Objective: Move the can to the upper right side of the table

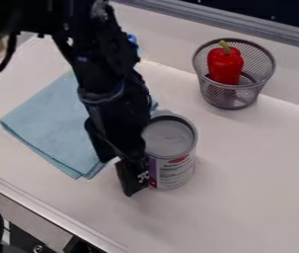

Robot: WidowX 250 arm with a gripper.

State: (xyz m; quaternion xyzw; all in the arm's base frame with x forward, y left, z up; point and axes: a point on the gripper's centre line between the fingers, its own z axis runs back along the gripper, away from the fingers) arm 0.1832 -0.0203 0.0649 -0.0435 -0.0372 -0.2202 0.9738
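The black gripper (130, 148) hangs down left of the table's middle, close against the left side of the can (174, 170). The can stands upright on the white table (257, 168), with a grey round top and a white label that has purple and red parts. Part of the can's left side is hidden behind the gripper. Whether the gripper holds the can is not clear from this view.
A blue cloth (53, 128) lies flat to the left, partly under the arm. At the upper right stands a wire mesh basket (231, 99) with a red pepper (225, 66) inside. A metal rail (244, 27) runs along the back edge.
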